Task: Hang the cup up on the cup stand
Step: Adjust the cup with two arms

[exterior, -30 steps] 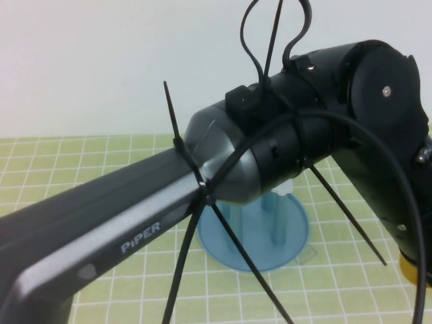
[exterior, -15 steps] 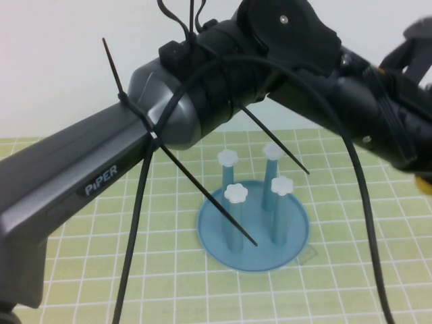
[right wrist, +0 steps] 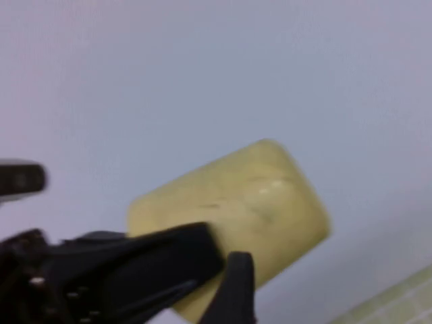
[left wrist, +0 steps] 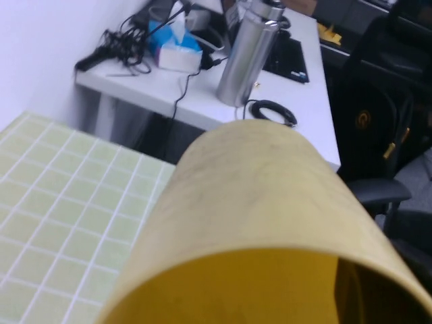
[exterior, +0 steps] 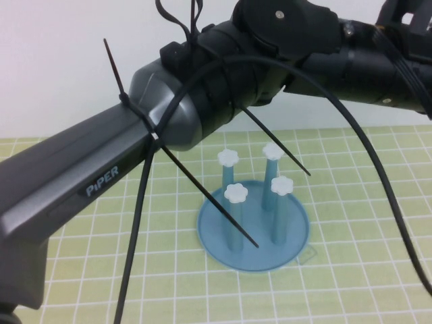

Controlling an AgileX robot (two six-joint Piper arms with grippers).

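Note:
The cup (left wrist: 256,202) is a plain yellow tumbler that fills the left wrist view, with its open mouth toward the camera. It also shows in the right wrist view (right wrist: 256,196), raised against the white wall. My left gripper (right wrist: 219,260) is shut on it, with black fingers on its side. In the high view the left arm (exterior: 202,101) reaches up and right over the cup stand (exterior: 290,233), and the cup is out of frame. The stand is a blue dish with four posts topped by white caps (exterior: 237,192). My right gripper does not show in any view.
A green grid mat (exterior: 351,283) covers the table, with a white wall behind it. Black cable ties stick out from the left arm above the stand. Beyond the mat's edge stand a white desk with a steel bottle (left wrist: 246,54), cables, and a dark chair.
The left arm has lifted up, uncovering the stand's posts. The yellow edge of the cup has left the high view at the right.

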